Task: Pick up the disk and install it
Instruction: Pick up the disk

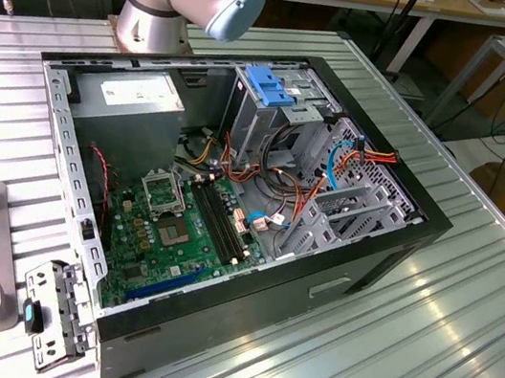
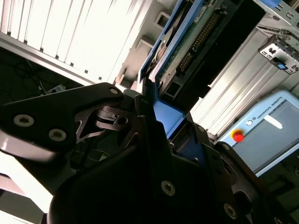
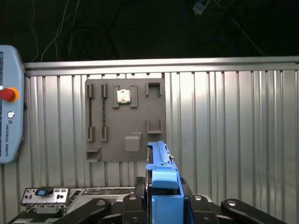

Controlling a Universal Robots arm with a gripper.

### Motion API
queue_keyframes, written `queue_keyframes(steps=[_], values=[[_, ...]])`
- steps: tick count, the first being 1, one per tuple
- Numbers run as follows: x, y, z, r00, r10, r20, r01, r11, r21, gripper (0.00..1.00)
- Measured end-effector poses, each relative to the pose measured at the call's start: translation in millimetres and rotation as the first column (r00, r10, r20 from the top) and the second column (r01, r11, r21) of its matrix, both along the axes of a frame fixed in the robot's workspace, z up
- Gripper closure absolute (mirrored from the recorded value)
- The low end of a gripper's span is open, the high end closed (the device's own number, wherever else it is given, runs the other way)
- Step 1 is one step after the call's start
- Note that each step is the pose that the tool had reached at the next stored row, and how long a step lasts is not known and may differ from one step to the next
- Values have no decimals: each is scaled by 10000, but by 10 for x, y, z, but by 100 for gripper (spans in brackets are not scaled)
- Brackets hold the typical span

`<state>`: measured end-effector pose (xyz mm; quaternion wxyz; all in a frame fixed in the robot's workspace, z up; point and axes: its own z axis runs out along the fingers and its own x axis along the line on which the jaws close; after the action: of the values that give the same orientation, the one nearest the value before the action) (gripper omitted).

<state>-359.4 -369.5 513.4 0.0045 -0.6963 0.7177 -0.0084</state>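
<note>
Disk gripped in claw, held away from the desk.

In both wrist views the claw [image 3: 161, 201] [image 2: 156, 122] is clamped on the disk [image 3: 161, 175] [image 2: 184, 44], gripping it by its blue side rails. The disk stands edge-on, with its green circuit board side visible in the second wrist view. Beyond it, the first wrist view shows the ribbed metal desk [image 3: 233, 130], a grey fixture plate [image 3: 125, 140] and a teach pendant [image 3: 9, 107]. In the exterior view the open computer case [image 1: 232, 195] lies on the desk.
</note>
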Motion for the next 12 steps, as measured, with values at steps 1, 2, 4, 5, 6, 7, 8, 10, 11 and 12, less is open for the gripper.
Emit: queue_keyframes(steps=[1,2,4,5,6,7,8,10,11,12], values=[[23,0,0,10000,0,0,0,10000,0,63],[44,0,-1,10000,0,0,0,10000,0,63],[84,0,-1,10000,1,0,-1,10000,0,63],[102,0,-2,10000,0,0,0,10000,0,63],[118,0,-2,10000,1,1,-1,10000,0,63],[122,0,-2,10000,-1,0,1,10000,0,63],[123,0,-2,10000,-1,1,1,10000,0,63],[125,0,-2,10000,0,0,0,10000,0,63],[126,0,-2,10000,0,1,0,10000,0,63],[135,0,-2,10000,2,0,-2,10000,0,63]])
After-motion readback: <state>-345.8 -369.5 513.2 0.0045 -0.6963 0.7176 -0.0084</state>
